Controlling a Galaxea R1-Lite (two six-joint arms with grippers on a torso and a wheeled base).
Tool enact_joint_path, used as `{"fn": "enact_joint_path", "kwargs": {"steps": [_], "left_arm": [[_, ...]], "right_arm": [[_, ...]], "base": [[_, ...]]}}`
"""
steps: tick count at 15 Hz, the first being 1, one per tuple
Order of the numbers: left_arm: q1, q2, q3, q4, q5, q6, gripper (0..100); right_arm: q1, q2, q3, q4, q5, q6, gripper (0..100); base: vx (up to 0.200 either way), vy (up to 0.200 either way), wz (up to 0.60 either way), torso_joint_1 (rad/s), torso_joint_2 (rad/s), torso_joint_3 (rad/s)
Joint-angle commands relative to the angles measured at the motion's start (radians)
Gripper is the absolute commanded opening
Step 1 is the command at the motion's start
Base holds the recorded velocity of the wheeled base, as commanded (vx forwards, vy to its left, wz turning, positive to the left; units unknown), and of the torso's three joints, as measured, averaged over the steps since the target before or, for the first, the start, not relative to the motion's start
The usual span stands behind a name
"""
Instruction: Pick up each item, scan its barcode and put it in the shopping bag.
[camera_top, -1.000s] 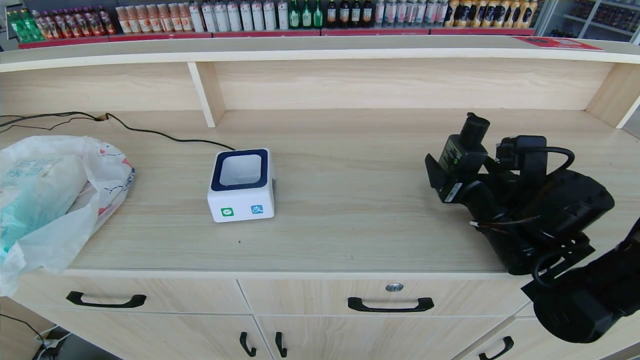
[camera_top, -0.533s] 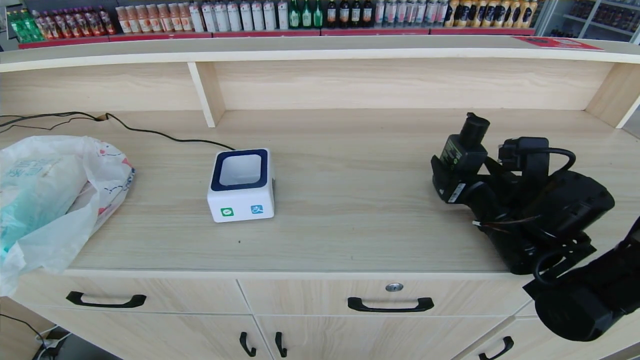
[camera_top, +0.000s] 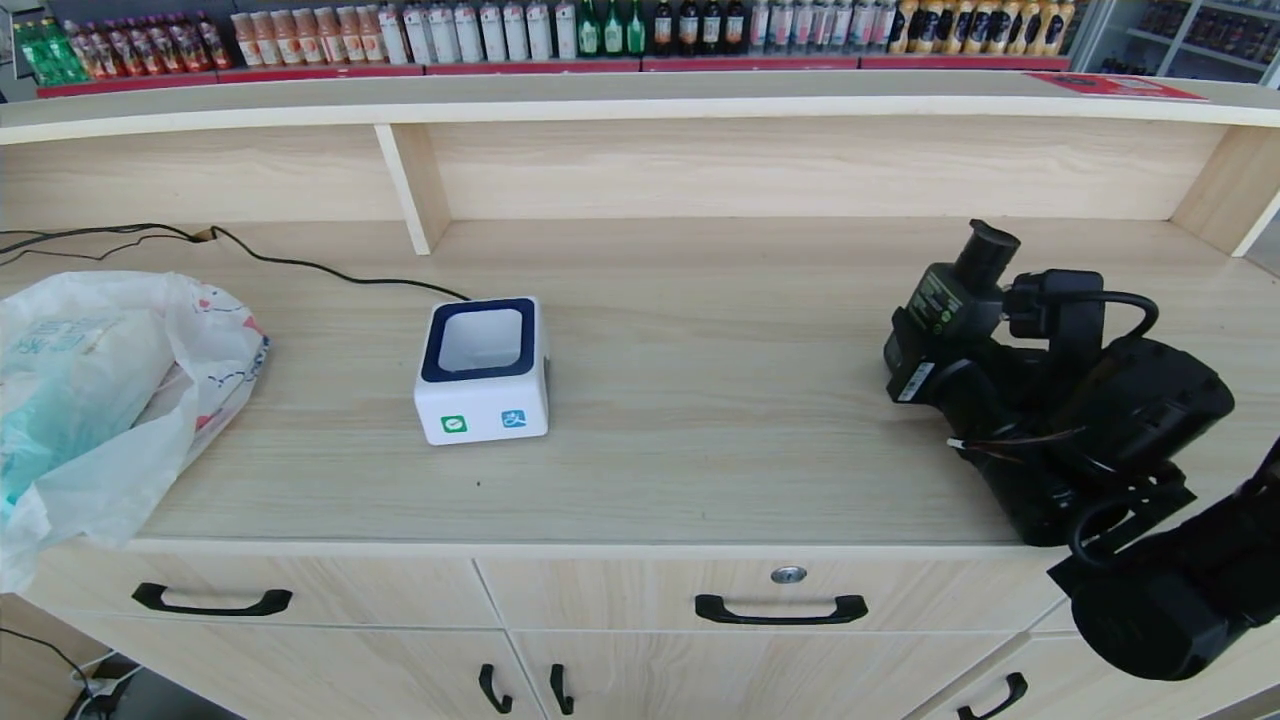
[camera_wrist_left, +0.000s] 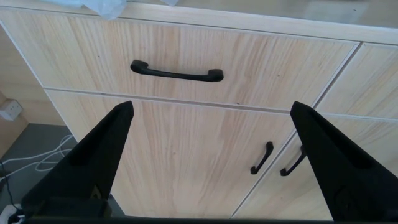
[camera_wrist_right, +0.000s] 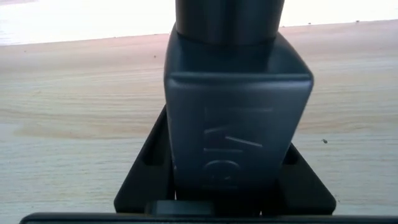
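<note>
Bottle (camera_top: 942, 298) clamped in right end effector (camera_top: 928, 340).

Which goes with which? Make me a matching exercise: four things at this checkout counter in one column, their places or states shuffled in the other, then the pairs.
1. shopping bag
2. scanner
3. dark bottle
4. left gripper

A. open, facing a drawer below the counter
B. clamped in the right gripper, over the counter's right part
C. mid-counter, a cable running to it
D. lying at the counter's left end

Pairs: 1-D, 2-C, 3-B, 4-A.
</note>
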Motion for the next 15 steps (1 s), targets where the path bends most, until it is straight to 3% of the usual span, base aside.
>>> {"fn": "enact_joint_path", "kwargs": {"steps": [1, 6, 11, 15], "left_arm": [[0.000, 0.000, 0.000, -0.001, 0.000, 0.001, 100], [0.000, 0.000, 0.000, -0.001, 0.000, 0.001, 100], [0.000, 0.000, 0.000, -0.001, 0.000, 0.002, 100], [0.000, 0.000, 0.000, -0.001, 0.000, 0.004, 100]], "right_arm": [[0.000, -0.019, 0.009, -0.002, 0.001, 0.002, 0], [0.016, -0.087, 0.036, -0.002, 0.014, 0.004, 0], [0.198, -0.193, 0.104, -0.002, 0.069, 0.011, 0], [0.286, -0.252, 0.147, -0.002, 0.092, 0.076, 0]], "base": [[0.000, 0.000, 0.00, 0.000, 0.00, 0.000], [0.000, 0.000, 0.00, 0.000, 0.00, 0.000], [0.000, 0.000, 0.00, 0.000, 0.00, 0.000], [0.000, 0.000, 0.00, 0.000, 0.00, 0.000]]}}
